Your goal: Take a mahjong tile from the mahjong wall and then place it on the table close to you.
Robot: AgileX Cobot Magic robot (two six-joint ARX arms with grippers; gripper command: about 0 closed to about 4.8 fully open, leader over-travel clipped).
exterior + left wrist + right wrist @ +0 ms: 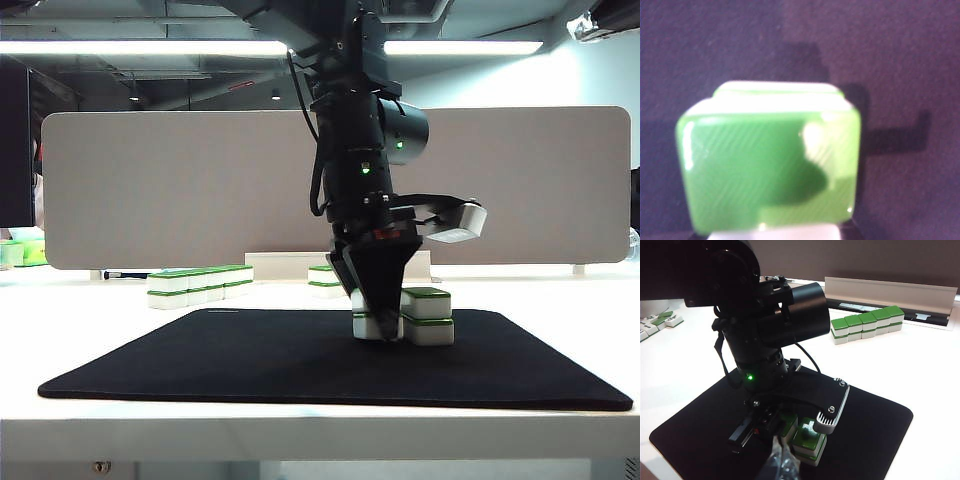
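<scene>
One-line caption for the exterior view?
Left claw reaches down among stacked tiles on the black mat.

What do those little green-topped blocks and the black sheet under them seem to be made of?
The tile under the left claw looks like hard glossy plastic or resin: its green top throws bright glare, and a white layer shows beneath. The black mat looks like soft matte fabric or foam rubber: thin, dull, no reflections. The table seems a smooth white laminate, though that is uncertain.
</scene>
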